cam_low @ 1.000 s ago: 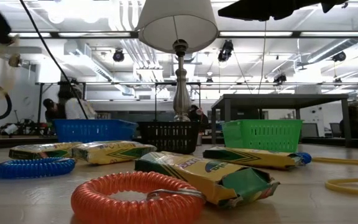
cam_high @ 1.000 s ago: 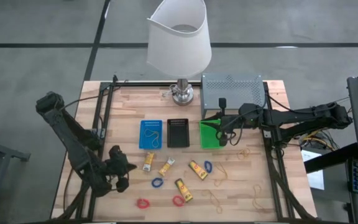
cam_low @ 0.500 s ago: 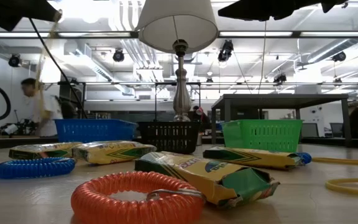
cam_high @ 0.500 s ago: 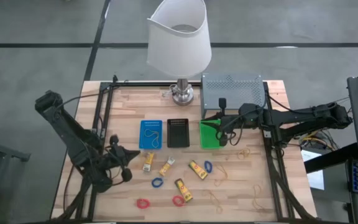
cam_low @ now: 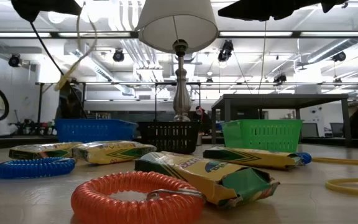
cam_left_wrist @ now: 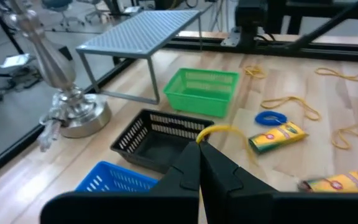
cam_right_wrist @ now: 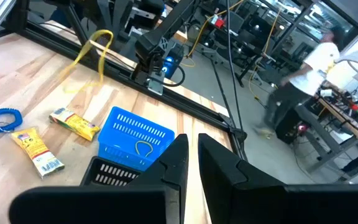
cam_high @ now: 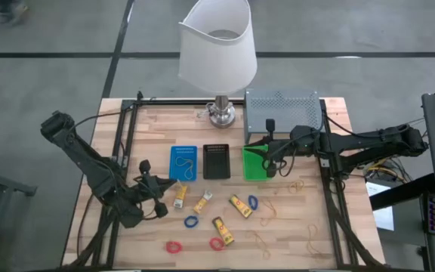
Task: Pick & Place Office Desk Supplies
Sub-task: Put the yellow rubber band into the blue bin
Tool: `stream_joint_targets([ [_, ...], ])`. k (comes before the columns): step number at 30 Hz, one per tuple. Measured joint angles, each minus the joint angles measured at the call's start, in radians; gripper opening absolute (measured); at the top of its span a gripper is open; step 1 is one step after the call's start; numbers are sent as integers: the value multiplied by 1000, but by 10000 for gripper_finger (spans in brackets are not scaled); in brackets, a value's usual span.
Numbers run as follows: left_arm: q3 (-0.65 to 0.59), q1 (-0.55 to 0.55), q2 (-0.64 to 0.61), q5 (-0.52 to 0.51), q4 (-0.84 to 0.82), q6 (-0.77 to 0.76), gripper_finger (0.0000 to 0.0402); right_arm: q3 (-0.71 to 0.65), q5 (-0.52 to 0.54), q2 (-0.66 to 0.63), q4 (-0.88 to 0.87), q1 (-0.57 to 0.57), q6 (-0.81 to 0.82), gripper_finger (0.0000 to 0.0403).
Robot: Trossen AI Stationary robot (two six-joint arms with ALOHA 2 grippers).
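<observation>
My left gripper (cam_high: 159,198) hovers over the table's left half, just left of a yellow packet (cam_high: 180,196), shut on a thin tan rubber band (cam_left_wrist: 221,130). That band also shows dangling in the low view (cam_low: 79,53) and the right wrist view (cam_right_wrist: 96,50). My right gripper (cam_high: 273,165) waits above the green tray (cam_high: 255,165), its fingers (cam_right_wrist: 179,152) nearly together with nothing between them. More yellow packets (cam_high: 239,205), blue rings (cam_high: 192,222), red rings (cam_high: 174,247) and loose rubber bands (cam_high: 266,215) lie flat on the wood. My left gripper pinches the rubber band at one spot of its loop (cam_left_wrist: 205,134) between its two fingertips. The fingers slant slightly downward and point toward the trays. The band (cam_low: 64,81) is lifted clear of the table and droops slack below the gripper.
A blue tray (cam_high: 183,163) with a rubber band in it (cam_right_wrist: 143,148), a black tray (cam_high: 216,161) and the green one stand in a row mid-table. Behind them are a lamp (cam_high: 219,113) and a grey perforated shelf (cam_high: 284,112). Black frame rails (cam_high: 127,143) run along both sides.
My left gripper has risen and gone toward the table's right and far side, toward the blue tray, rolling its wrist on the way. The rubber band has come along with it, hanging clear of the table. My right gripper has kept still.
</observation>
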Motion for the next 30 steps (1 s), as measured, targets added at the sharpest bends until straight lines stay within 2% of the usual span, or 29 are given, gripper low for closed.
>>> stream_joint_targets([
  [12, 0, 97, -2, -8, -10, 93, 2, 0, 0, 0, 0, 0, 0, 34],
  [20, -1, 246, -15, 6, -20, 160, 2, 0, 0, 0, 0, 0, 0, 34],
  [24, -8, 336, -16, 64, -28, 193, 2, 0, 0, 0, 0, 0, 0, 34],
  [30, -20, 459, -15, 204, -74, 178, 2, 0, 0, 0, 0, 0, 0, 34],
])
